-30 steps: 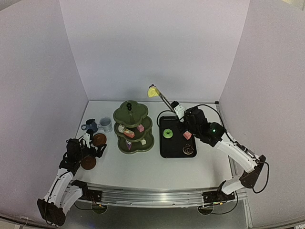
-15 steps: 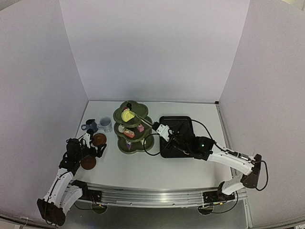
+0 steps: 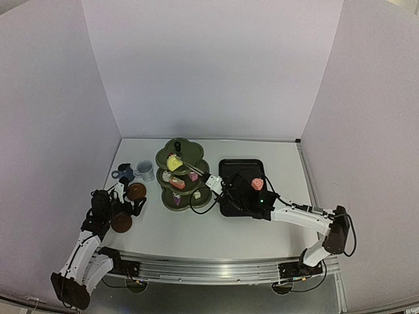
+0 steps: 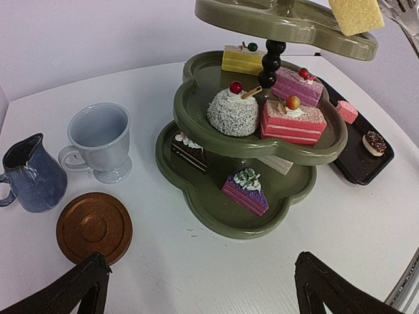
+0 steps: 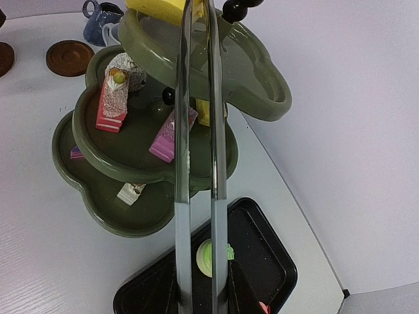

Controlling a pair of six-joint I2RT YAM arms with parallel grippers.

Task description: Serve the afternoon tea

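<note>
The olive-green three-tier stand (image 3: 182, 175) holds several small cakes (image 4: 292, 121) on its tiers. My right gripper (image 3: 226, 190) is shut on the metal tongs (image 5: 196, 163). The tongs reach up to a yellow cake (image 4: 355, 14) on the top tier; I cannot tell whether they pinch it. My left gripper (image 4: 196, 291) is open and empty, low over the table to the left of the stand (image 4: 252, 216). A brown saucer (image 4: 93, 227) lies just beyond its left finger. A white cup (image 4: 101, 140) and a dark-blue cup (image 4: 29, 173) stand behind that saucer. A second saucer (image 3: 121, 222) lies nearer the left arm.
The black tray (image 3: 243, 167) lies right of the stand, under my right arm. It holds a green doughnut (image 5: 204, 256), a pink piece (image 4: 347, 111) and a dark doughnut (image 4: 374, 142). White walls close in the table on three sides.
</note>
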